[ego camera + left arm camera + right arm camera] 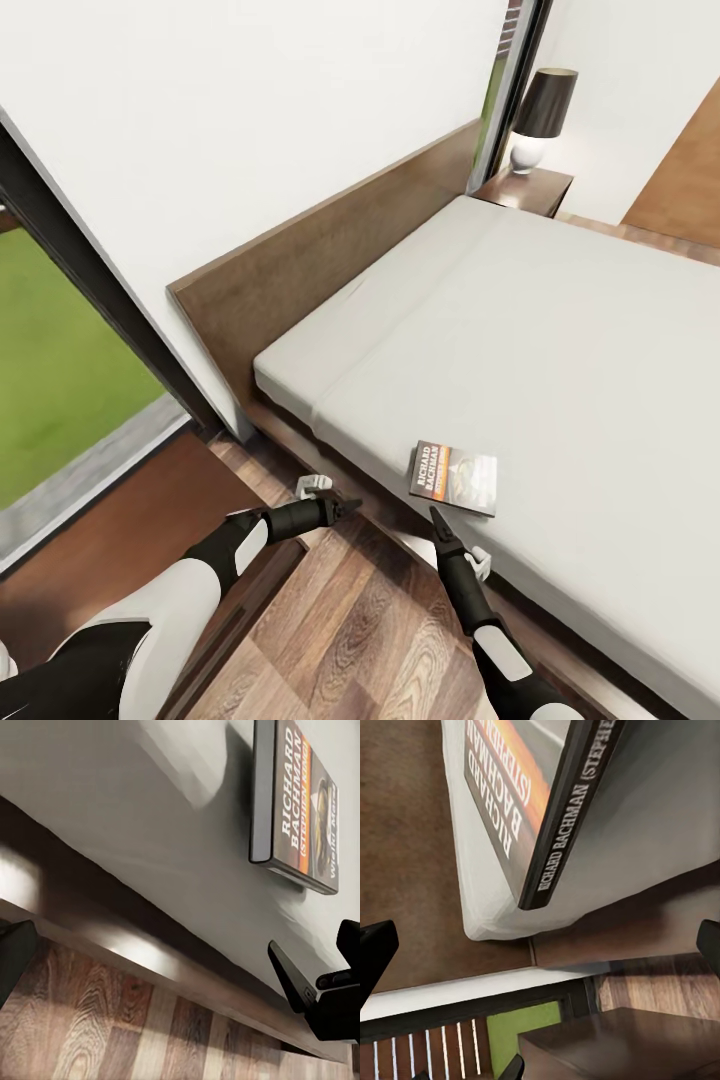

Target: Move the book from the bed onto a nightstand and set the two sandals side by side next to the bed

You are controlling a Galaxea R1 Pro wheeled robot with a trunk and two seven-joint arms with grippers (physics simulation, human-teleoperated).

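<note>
Clearly the step in hand is the pick-up of the thin dark paperback book with the orange band and white "Richard Bachman" lettering [454,477], which lies flat on the pale grey-white mattress of the large low bed with its dark brown wooden frame [560,360], close to the mattress edge that faces the robot. Taking the book as the landmark and going left to right: to the left of it and nearer the robot, over the brown wood-plank floor [350,630] just off the bed frame, hangs the black left gripper [342,507]. It carries nothing and touches nothing, and whether its jaws stand apart I cannot tell. Just below the book's near edge sits the black right gripper [436,518], pointing up toward the cover; in the right wrist view its two fingertips sit at opposite edges of the frame, so it is spread wide, empty and clear of the book [547,810]. Far beyond the book, past the bed's far corner, stands a small glossy dark brown nightstand [528,187] with a white-based, dark-shaded lamp [540,115] on it.

To do this well, I judge the right arm should approach low, slip one finger under the overhang-free edge by nudging the book toward the mattress rim, then clamp across its thin spine.
</note>
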